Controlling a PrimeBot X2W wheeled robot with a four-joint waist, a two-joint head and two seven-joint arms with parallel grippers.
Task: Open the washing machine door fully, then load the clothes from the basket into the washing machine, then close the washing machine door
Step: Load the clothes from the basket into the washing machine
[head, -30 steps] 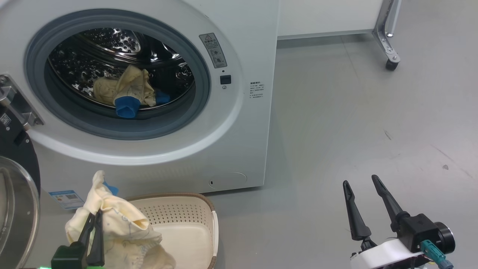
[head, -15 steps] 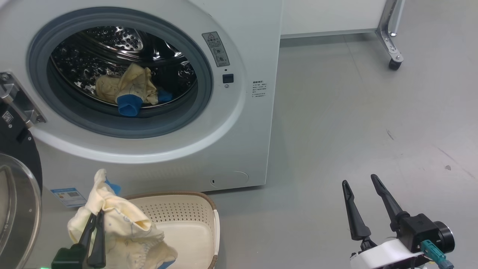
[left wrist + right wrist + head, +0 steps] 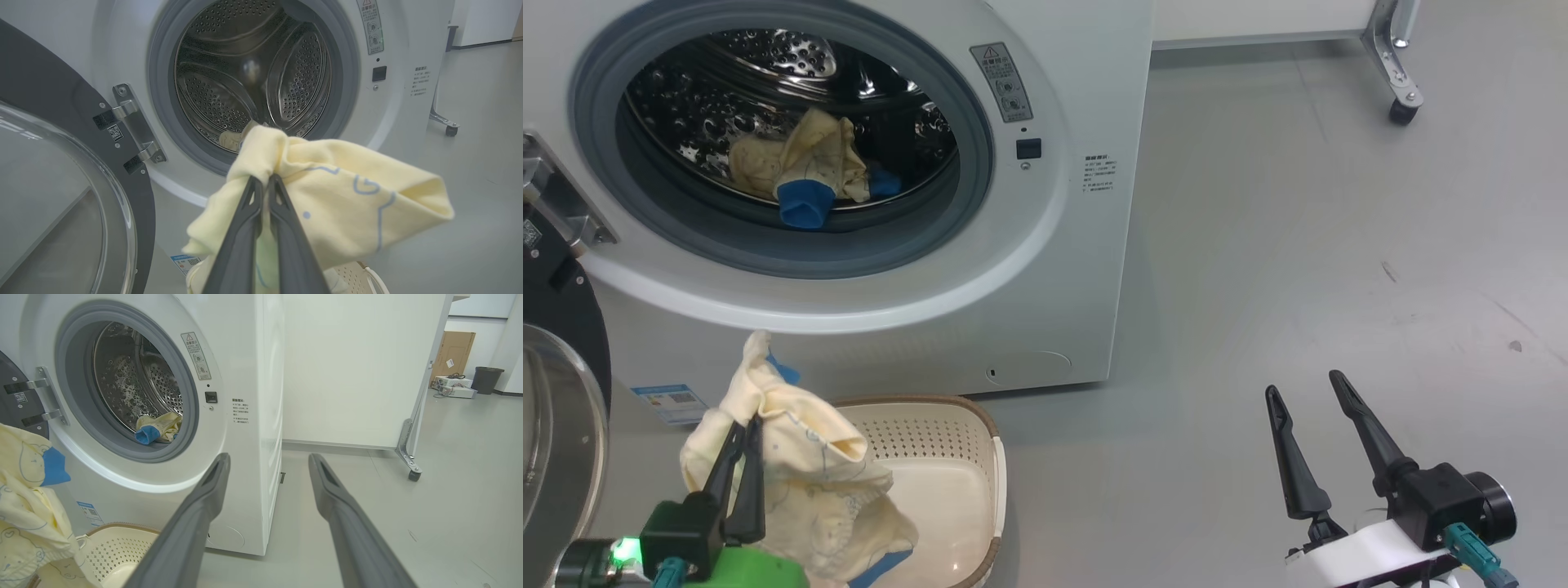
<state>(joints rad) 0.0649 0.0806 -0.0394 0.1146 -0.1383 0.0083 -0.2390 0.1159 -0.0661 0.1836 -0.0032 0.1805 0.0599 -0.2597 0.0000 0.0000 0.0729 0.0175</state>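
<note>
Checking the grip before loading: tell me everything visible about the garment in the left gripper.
The garment is soft, pale yellow cloth with faint blue line drawings and bright blue cuffs, one peeking at its top. It hangs crumpled and bunched, pinched near an upper fold by the shut left gripper, over the basket, below the washer's open mouth. Whether it touches the basket cannot be told.

Grey floor (image 3: pixel 1258 269) under the white washing machine (image 3: pixel 1054 278), cream basket (image 3: pixel 931 441) just before it, castored leg (image 3: pixel 1401 98) well apart.
</note>
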